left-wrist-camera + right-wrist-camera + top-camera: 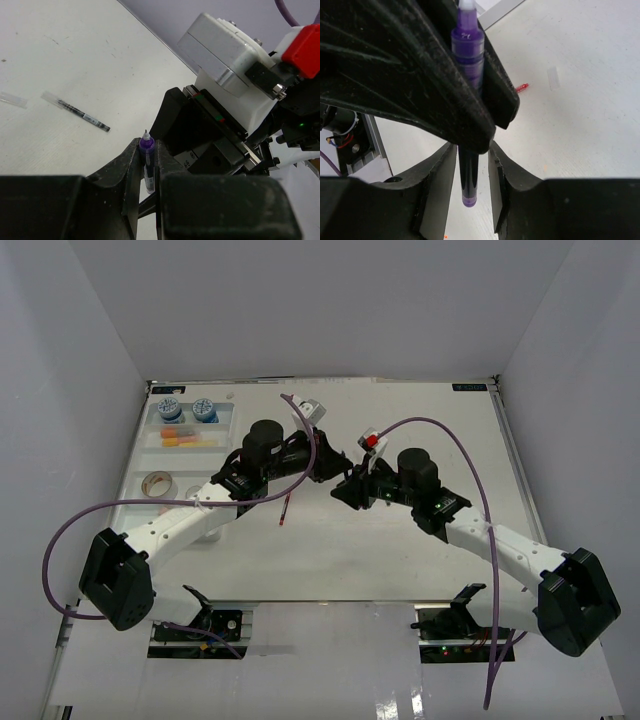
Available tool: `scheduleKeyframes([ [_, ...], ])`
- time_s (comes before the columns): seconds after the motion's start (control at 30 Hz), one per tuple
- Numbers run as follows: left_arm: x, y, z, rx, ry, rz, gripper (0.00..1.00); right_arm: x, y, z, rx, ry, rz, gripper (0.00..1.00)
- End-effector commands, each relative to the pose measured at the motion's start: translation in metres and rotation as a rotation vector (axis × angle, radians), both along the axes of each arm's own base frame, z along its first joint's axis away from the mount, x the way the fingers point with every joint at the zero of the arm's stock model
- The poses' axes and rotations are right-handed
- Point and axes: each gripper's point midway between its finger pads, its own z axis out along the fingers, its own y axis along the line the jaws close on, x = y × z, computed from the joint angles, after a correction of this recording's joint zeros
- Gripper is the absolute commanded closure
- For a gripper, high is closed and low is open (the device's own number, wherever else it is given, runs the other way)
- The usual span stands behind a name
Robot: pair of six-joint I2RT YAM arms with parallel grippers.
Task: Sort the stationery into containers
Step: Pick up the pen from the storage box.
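Observation:
A purple pen is clamped upright between the fingertips of my left gripper, which is shut on it. In the right wrist view the left gripper's black fingers hold the pen's upper barrel. Its lower end hangs between the fingers of my right gripper, which stand open with a gap on each side. Both grippers meet over the table's middle, left and right. The white tray of containers lies at the far left.
The tray holds two blue-white tubs, orange and yellow highlighters and a tan tape roll. A red pen lies on the table between the arms. A black pen and a clear cap lie on the table.

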Motion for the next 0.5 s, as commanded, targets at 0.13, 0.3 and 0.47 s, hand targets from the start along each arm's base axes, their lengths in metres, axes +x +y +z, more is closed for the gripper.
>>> scheduleKeyframes([
  [0.13,-0.0179,-0.0001,0.0129,-0.01,-0.06,-0.082,0.96,0.0028,0.0035,0.0279,0.042,-0.059,0.03,0.64],
  [0.3,-0.0204,-0.0003,0.0113,-0.006,-0.06,-0.096,0.96,0.0026,0.0026,0.0281,0.043,-0.062,0.029,0.69],
  [0.47,-0.021,0.0012,0.0088,0.007,-0.066,-0.097,0.97,0.0028,0.0006,0.0287,0.045,-0.063,0.024,0.76],
])
